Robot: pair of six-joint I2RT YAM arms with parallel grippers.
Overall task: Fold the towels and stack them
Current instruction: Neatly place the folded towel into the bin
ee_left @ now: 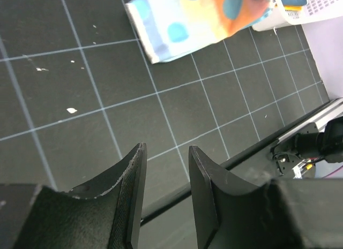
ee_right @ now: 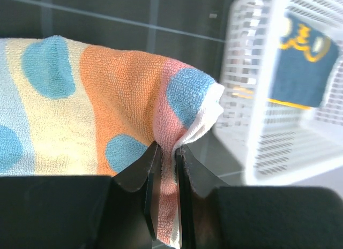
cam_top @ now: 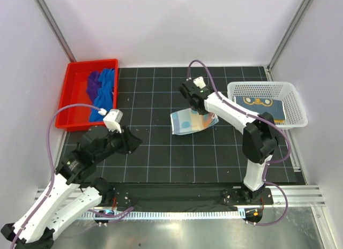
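In the far-left tray the blue towel and purple towel lie bunched. The left gripper hangs empty over the mat, jaws apart. At centre, the right gripper is clamped on a thin fold at the patterned towel's right edge, beside the basket. With only that fold pinched, the cloth could slip out or fold crooked.
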